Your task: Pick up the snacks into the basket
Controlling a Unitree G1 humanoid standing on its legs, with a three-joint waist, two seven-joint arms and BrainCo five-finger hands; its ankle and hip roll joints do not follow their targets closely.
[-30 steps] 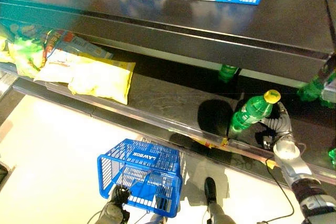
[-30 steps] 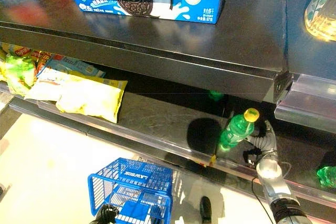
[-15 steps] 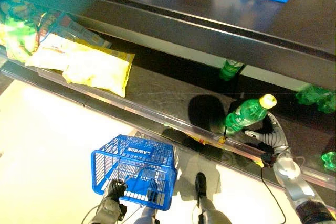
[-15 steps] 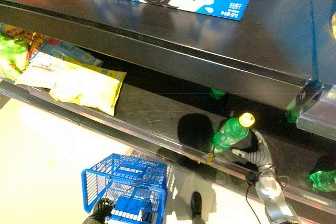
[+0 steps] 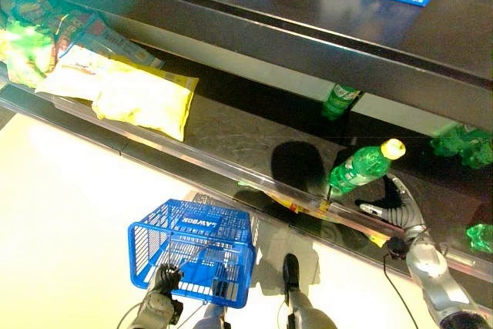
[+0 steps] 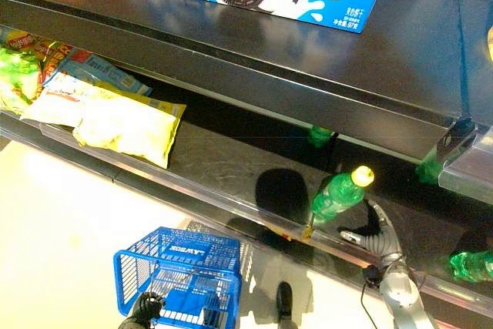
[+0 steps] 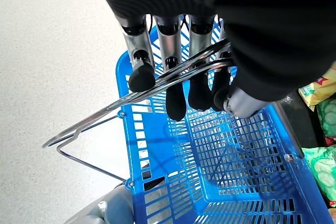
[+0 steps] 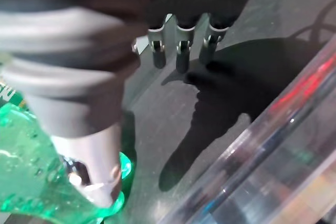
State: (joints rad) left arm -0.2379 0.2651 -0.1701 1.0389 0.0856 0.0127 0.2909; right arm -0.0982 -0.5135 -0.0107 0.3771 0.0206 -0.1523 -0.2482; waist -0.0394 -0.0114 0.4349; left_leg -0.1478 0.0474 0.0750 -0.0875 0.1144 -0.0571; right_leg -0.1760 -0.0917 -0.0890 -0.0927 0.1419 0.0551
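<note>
The bottle (image 5: pixel 360 168) stands on the lower shelf (image 5: pixel 239 140), green with a yellow cap, near the front rail. It looks full, so probably heavy and slick — best gripped round the body, below the neck. The right hand (image 5: pixel 393 198) sits just beside it, fingers spread, thumb against its base in the wrist view, nothing gripped. Well apart, yellow snack bags (image 5: pixel 139 98) lie at the shelf's left end. Below, the left hand (image 7: pixel 178 82) hooks the basket (image 5: pixel 192 248) by its wire handle — the basket is empty.
</note>
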